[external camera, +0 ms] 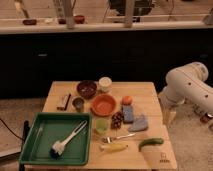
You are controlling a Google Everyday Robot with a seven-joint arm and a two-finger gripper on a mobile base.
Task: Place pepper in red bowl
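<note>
Tray (pixel 44 134) holds brush (pixel 67 140), red bowl (pixel 104 105) behind; pincer (pixel 171 117) hangs beside table (pixel 145 90).

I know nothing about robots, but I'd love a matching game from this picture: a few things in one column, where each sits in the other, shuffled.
Things
1. pepper
2. brush
3. red bowl
4. gripper

Places
A. inside the green tray
B. just off the right edge of the table, below the white arm
C. front right of the table, right of the banana
D. middle of the table, left of the orange

Pairs: 1-C, 2-A, 3-D, 4-B
</note>
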